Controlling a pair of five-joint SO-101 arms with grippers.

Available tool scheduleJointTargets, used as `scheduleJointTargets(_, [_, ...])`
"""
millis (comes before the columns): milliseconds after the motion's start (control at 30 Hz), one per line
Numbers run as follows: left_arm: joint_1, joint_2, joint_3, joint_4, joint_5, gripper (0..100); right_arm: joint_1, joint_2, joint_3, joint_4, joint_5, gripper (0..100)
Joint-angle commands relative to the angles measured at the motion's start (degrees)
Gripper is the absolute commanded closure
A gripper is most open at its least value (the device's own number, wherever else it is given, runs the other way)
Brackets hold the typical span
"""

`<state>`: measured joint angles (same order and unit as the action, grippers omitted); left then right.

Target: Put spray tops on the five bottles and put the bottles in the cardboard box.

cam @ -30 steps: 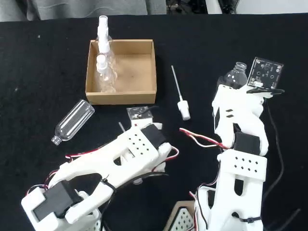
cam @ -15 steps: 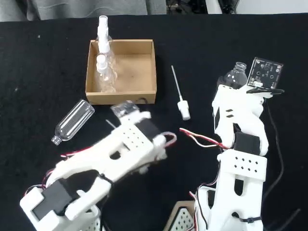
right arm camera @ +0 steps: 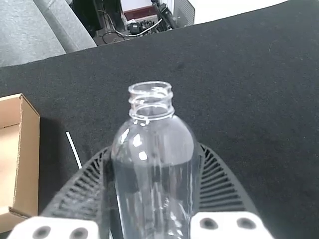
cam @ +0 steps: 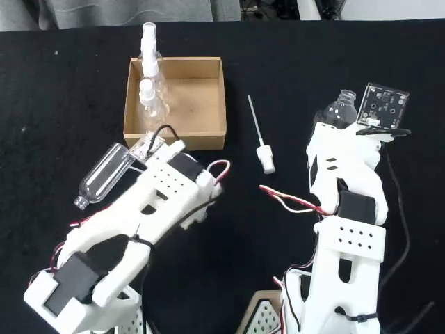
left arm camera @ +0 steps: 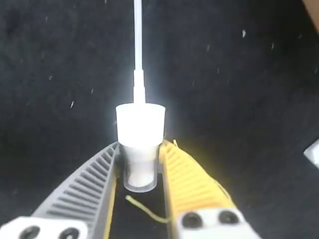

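Note:
My left gripper is shut on a white spray top whose thin tube points straight away from it. In the high view the left gripper sits just in front of the cardboard box, close to an uncapped clear bottle lying on its side. Bottles with spray tops stand along the box's left wall. My right gripper is shut on an open-necked clear bottle, held neck-up at the right of the table. Another spray top lies on the cloth between the arms.
Black cloth covers the table. A corner of the box and the loose top's tube appear in the right wrist view. Red and white cables hang by the right arm. Dark furniture stands beyond the table's far edge.
The left arm has swung left and away from me with the spray top, from the table's middle to the box's front near the lying bottle. The right arm has kept still.

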<state>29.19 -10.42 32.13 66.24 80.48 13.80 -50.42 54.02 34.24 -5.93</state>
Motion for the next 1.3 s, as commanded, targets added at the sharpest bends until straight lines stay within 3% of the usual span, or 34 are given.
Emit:
scheduleJointTargets(0, [-4.0, -2.29, 0.31, -3.87, 1.05, 97, 1.32, -3.12, -0.31, -1.76, 0.53, 90.5])
scheduleJointTargets(300, [-11.65, -2.29, -0.22, -4.66, 6.07, 97, 1.32, -3.12, -0.31, -1.76, 0.53, 90.5])
scheduleJointTargets(533, [-12.09, -2.29, -0.22, -4.75, 6.07, 96, 1.32, -3.12, -0.31, -1.76, 0.53, 90.5])
scheduleJointTargets(833, [-10.77, -2.29, 0.13, -4.75, 5.89, 59, 1.32, -3.12, -0.31, -1.76, 0.53, 90.5])
scheduleJointTargets(1267, [-9.71, -2.9, 0.31, -4.13, 1.85, 57, 1.32, -3.12, -0.31, -1.76, 0.53, 90.5])
